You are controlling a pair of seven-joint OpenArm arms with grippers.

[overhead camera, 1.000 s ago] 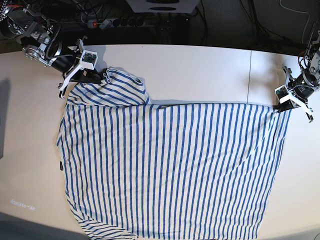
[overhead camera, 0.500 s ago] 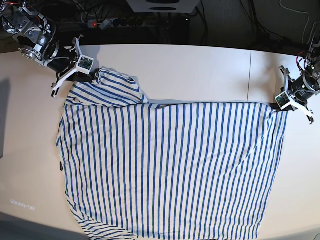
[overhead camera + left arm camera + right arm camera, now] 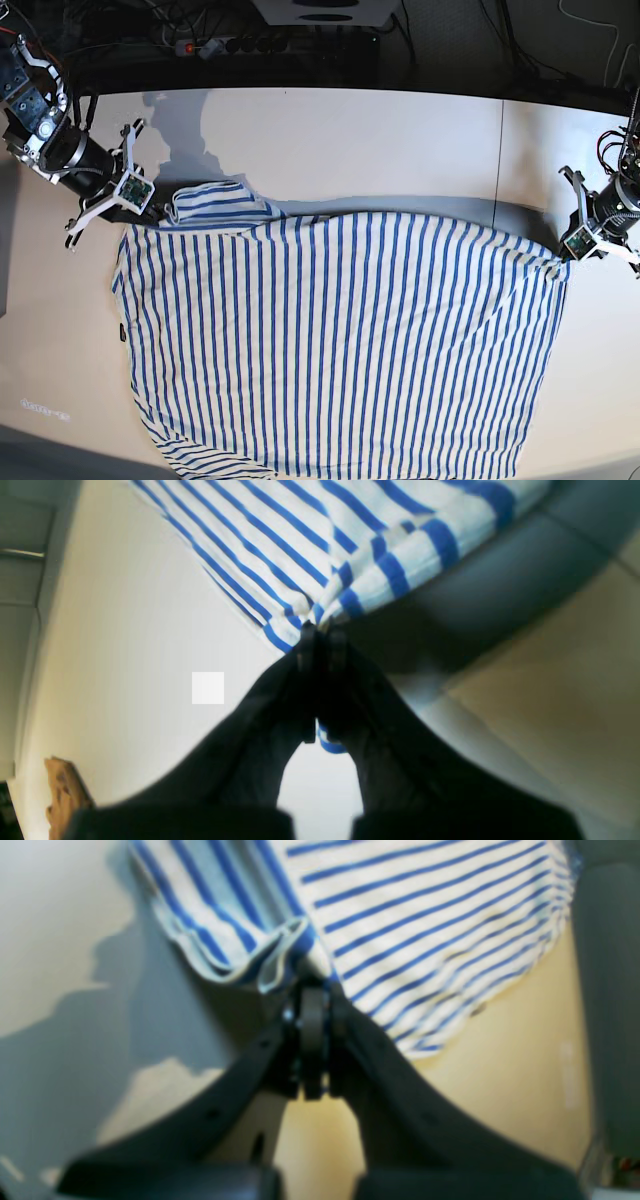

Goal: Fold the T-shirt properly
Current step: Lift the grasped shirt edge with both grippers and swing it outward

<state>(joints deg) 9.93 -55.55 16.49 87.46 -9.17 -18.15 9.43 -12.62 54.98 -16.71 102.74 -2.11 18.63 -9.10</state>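
The T-shirt (image 3: 340, 340), white with thin blue stripes, lies spread across the table (image 3: 380, 130), and its far edge is lifted and casts a shadow. My right gripper (image 3: 150, 212), at the left of the base view, is shut on the far left corner, where the cloth is bunched. In the right wrist view this right gripper (image 3: 312, 985) pinches a folded hem of the T-shirt (image 3: 425, 915). My left gripper (image 3: 566, 256), at the right of the base view, is shut on the far right corner. Up close, the left gripper (image 3: 320, 630) clamps the striped T-shirt (image 3: 310, 540).
A power strip and cables (image 3: 240, 45) lie beyond the table's far edge. A seam (image 3: 500, 150) crosses the tabletop at the right. The shirt's near hem runs out of the base view's lower edge. A brown object (image 3: 62, 790) shows low in the left wrist view.
Both grippers have drawn toward the near side with the shirt's corners in them. The right one has also gone outward to the left, and the bunched flap is still folded over.
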